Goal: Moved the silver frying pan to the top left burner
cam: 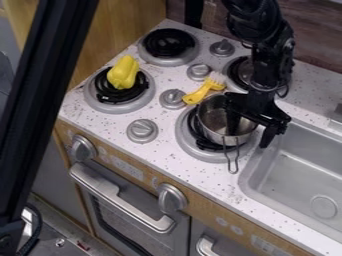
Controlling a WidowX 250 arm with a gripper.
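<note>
- A silver pan (212, 120) sits on the near right burner (185, 145) of a toy stove, diagonally across from the far left burner (147, 56), its wire handle (233, 165) pointing toward the near edge.
- The black gripper (249, 139) straddles the pan's right side, one finger down inside the pan and the other outside the wall, toward the sink (292, 172).
- The gripper's fingers are spread, with the pan's rim between them; whether either finger touches the metal cannot be told.
- The robot arm (267, 60) enters at the top, right of center, and drops almost straight down past the far right burner (234, 70), partly covering it.
- A yellow-handled brush (200, 93) lies just beside the pan on its far left side, among the gray knobs (173, 98).
- A yellow pepper (123, 73) rests on the near left burner (107, 102).
</note>
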